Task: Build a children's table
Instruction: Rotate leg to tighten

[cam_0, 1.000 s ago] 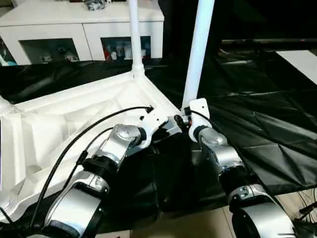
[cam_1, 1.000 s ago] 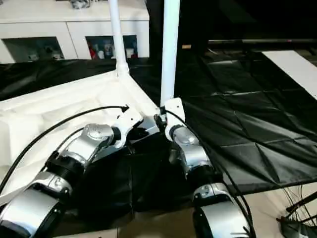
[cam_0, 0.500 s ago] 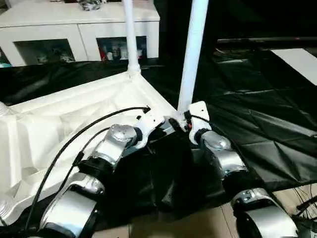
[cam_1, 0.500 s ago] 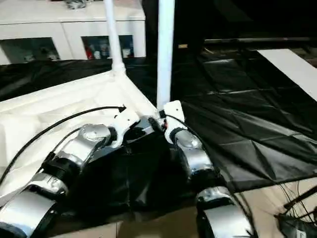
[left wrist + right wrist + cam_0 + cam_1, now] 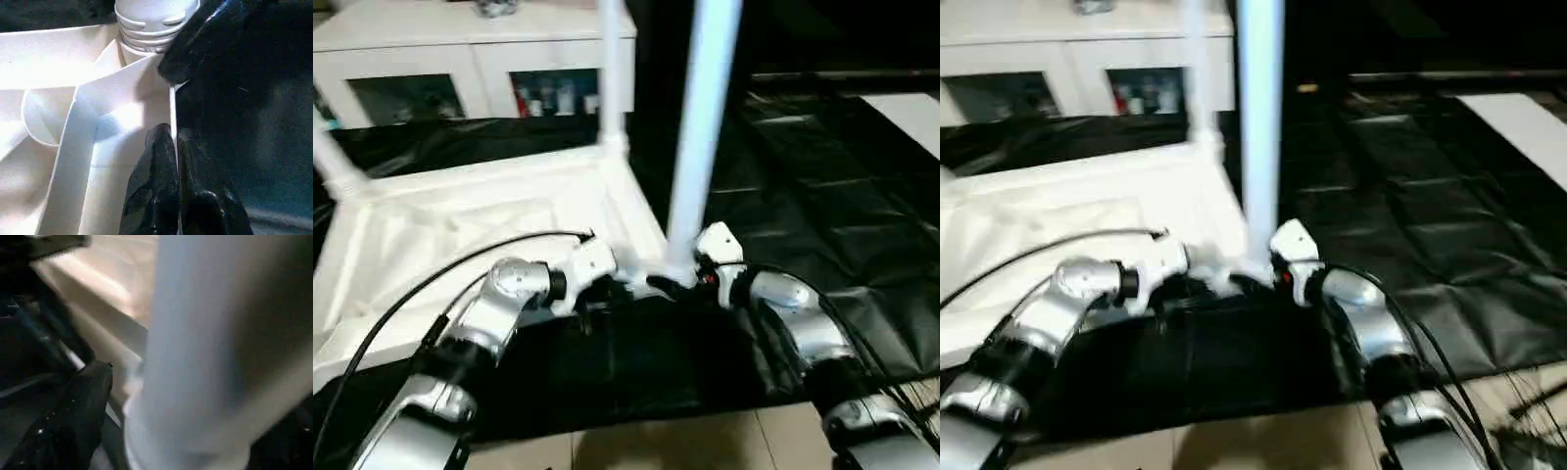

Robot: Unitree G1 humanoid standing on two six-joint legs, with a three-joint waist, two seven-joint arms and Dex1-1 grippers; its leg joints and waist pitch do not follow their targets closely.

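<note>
The children's table [image 5: 489,211] lies upside down on the black-draped surface [image 5: 822,196] so its corner sockets face up for the legs. The left gripper [image 5: 168,161], jaws clenched on the tabletop's thin rim, seems to steady it. At the near corner stands a leg [image 5: 700,147]; the right gripper [image 5: 122,406] has its jaws released, spread around the leg's base. A white cabinet [image 5: 480,44] with glass doors stands behind.

Near leg [image 5: 700,137] top cut off by frame; its base blurred in right wrist view.
</note>
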